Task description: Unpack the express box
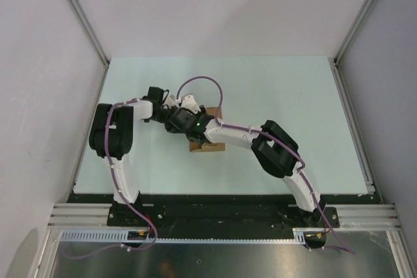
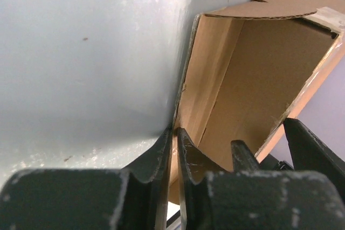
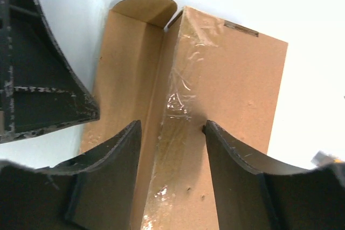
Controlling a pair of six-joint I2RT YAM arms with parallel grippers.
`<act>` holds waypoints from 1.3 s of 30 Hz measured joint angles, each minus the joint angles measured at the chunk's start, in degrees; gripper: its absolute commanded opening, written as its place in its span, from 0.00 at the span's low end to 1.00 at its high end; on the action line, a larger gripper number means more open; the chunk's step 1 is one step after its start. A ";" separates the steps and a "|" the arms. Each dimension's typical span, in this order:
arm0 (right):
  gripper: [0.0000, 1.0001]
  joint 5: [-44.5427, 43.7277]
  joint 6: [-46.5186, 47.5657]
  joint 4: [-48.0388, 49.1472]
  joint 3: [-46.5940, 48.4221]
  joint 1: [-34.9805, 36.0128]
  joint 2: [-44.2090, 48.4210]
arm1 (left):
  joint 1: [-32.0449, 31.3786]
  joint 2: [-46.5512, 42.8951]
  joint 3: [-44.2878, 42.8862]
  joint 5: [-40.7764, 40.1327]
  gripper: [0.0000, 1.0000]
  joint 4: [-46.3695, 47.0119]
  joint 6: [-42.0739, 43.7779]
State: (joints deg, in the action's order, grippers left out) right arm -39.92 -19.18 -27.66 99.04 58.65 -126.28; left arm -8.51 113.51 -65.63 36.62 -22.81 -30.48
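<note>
The express box (image 1: 210, 147) is a brown cardboard carton lying mid-table under both wrists. My left gripper (image 2: 175, 138) is shut on the thin edge of its side wall, and the open brown inside (image 2: 253, 79) shows beyond the fingers. My right gripper (image 3: 171, 130) stands open over the taped lid edge (image 3: 180, 100). One of its fingers (image 3: 110, 171) sits over the opened side and the other finger (image 3: 242, 176) over the lid top. A rounded flap (image 3: 143, 9) stands folded out at the far end. From above, both grippers (image 1: 179, 120) crowd together over the box.
The pale table (image 1: 273, 89) stretches around the box, walled by white panels (image 1: 39, 63) left, right and behind. A black finger of the left gripper (image 3: 38, 79) shows at the left of the right wrist view. A purple cable (image 1: 202, 81) loops above the wrists.
</note>
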 measured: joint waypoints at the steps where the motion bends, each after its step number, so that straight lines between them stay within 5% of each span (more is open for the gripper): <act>1: 0.54 -0.70 0.33 -0.13 0.00 0.04 -0.02 | 0.20 0.09 0.20 0.44 0.15 0.26 -0.48; 8: 0.62 -6.36 3.48 -0.85 -0.04 0.92 -1.14 | 0.57 0.59 0.72 2.45 0.15 0.39 -2.10; 19: 0.58 -11.54 4.63 -1.97 -1.51 0.87 -0.61 | 0.90 0.87 1.33 3.72 0.16 0.37 -3.19; 34: 0.56 -6.93 3.26 -3.32 -7.13 -5.88 9.77 | 1.07 1.09 1.05 4.74 0.18 0.24 -3.08; 39: 0.67 -4.48 2.89 -3.28 -7.34 -5.99 9.75 | 0.46 0.35 1.09 4.76 0.18 0.76 -2.01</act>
State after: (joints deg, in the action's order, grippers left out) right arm -44.40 -16.29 -30.94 91.70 52.66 -116.53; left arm -8.05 113.86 -64.53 41.39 -22.04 -32.49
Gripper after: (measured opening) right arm 0.586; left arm 0.180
